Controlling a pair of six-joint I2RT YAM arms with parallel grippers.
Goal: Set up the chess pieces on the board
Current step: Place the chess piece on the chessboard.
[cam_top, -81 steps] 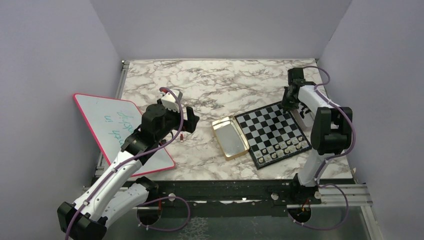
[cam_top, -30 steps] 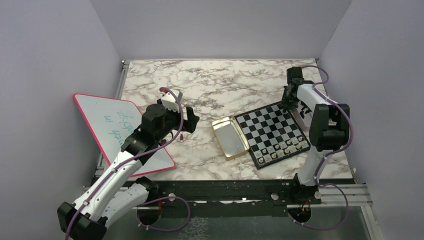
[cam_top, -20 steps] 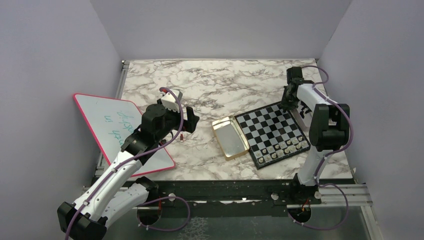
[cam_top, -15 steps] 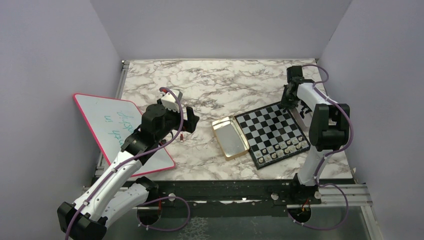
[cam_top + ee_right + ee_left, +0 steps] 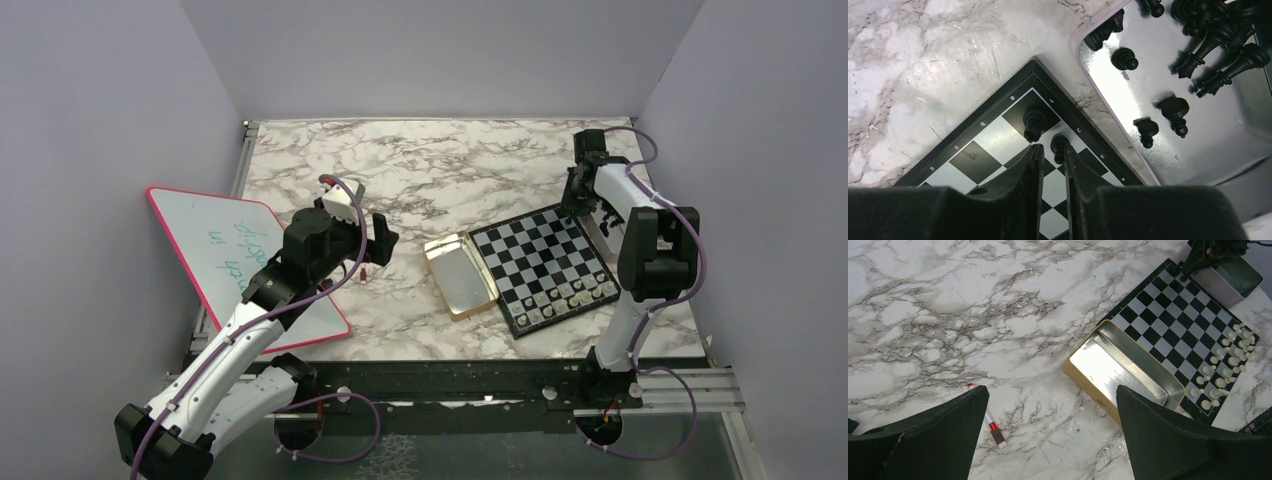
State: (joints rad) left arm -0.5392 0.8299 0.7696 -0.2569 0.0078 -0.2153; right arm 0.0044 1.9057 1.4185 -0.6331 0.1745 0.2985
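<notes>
Chess set, part laid out on marble table [image 5: 400, 160]; two containers, two arms.

Board [image 5: 545, 262] just beside open gold tin [image 5: 1088, 392], empty. Silver tray [image 5: 1198, 150] against board's far right corner: loose black chessmen [image 5: 1124, 58], perhaps ten, heap too tangled for a sure count. On board: two black pieces [image 5: 1033, 122] at that corner; pale pieces [image 5: 1228, 360] in two rows along near edge. Right gripper [image 5: 1052, 150] slightly parted about the second black piece; contact cannot be told. Left gripper [image 5: 1050, 390] spread wide, empty, above table by red marker [image 5: 993, 427].

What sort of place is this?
Probably a lab robot workcell: plain lilac walls box in a marble-patterned table, and the left arm and right arm are bolted to a metal rail.
</notes>
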